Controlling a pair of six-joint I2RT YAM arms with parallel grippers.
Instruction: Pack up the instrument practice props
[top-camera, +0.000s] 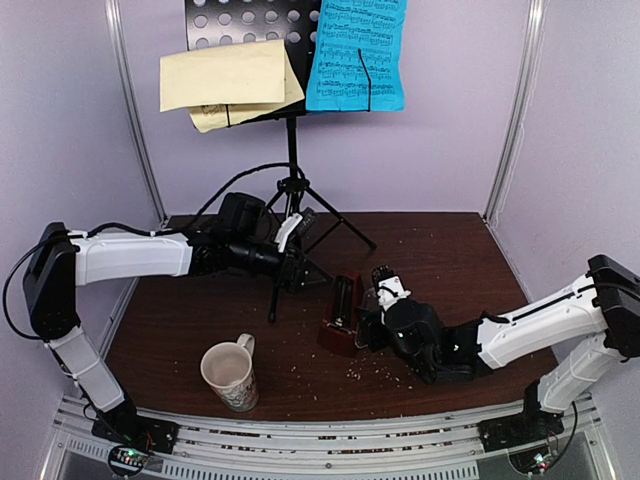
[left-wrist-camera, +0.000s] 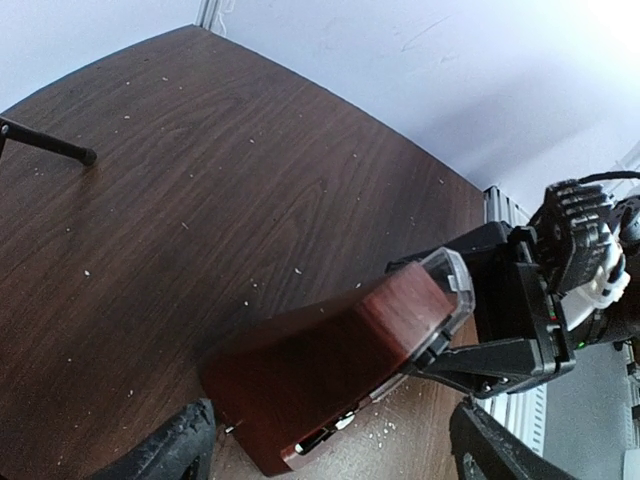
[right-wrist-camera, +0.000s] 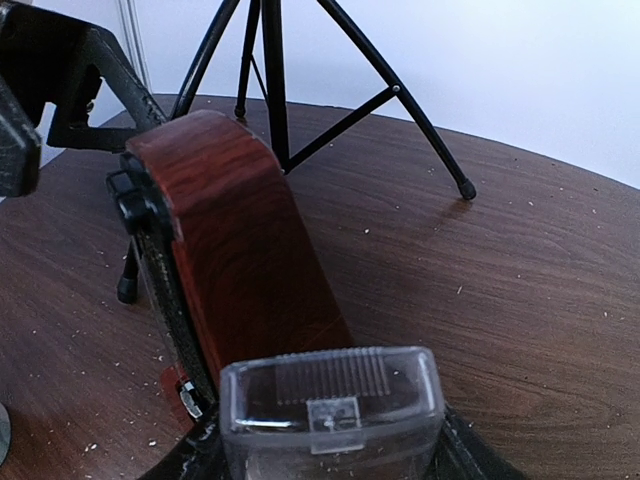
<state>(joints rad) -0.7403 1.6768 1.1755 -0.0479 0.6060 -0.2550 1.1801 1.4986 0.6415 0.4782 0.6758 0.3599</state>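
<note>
The right gripper (right-wrist-camera: 330, 450) pinches the clear cover (right-wrist-camera: 330, 405) against the metronome (right-wrist-camera: 240, 250), mid-table — apparently fitting it for packing. The left gripper (left-wrist-camera: 335, 450) gapes near its top, likely ready to steady. Behind, the music stand (top-camera: 292, 170) holds the sheets (top-camera: 357, 55).

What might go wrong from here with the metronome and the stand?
One: the right pincer grips the metronome only at its clear cover; that smooth plastic may slip or pull off, toppling the body. Two: the left pincer hangs open close to the music stand legs; a careless swing might tip it and spill the sheets resting on it.
</note>
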